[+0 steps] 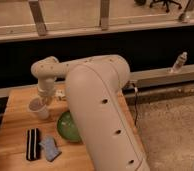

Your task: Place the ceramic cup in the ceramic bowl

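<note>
Starting at the left of the wooden table (12, 125), we saw a black oblong item (33, 144) near the front edge, with the ceramic cup (38, 108) upright behind it. The gripper (46, 96) hung right at the cup's rim, closing on the cup. A blue-grey pad (50, 148) lay just beside the black item. Further right sat the green ceramic bowl (66, 126), partly hidden by the robot's arm (102, 115), the cup outside it. A bottle (178, 62) stood on the far ledge.
</note>
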